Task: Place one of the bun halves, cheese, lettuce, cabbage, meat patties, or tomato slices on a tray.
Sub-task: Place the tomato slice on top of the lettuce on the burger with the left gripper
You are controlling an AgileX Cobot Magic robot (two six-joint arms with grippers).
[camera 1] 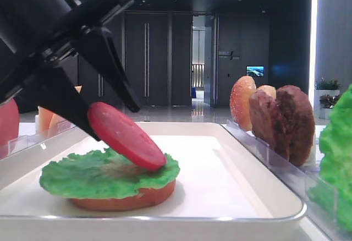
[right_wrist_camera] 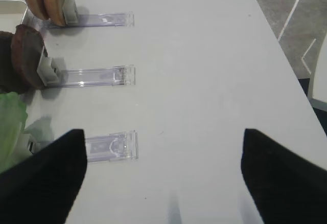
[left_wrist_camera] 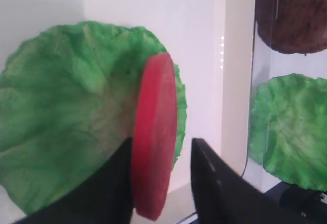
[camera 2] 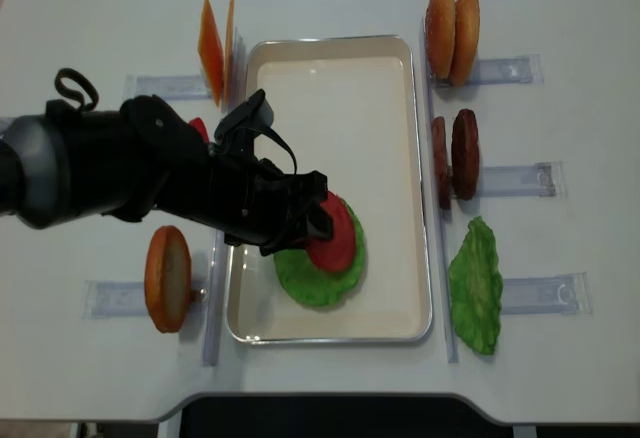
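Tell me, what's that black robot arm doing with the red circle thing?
It's building a toy burger. The left gripper has a tomato slice between its jaws, tilted, its low edge touching the lettuce leaf. That leaf lies on a bun half in the white tray. The jaws look loose around the slice. Meat patties wait in a holder beside the tray.
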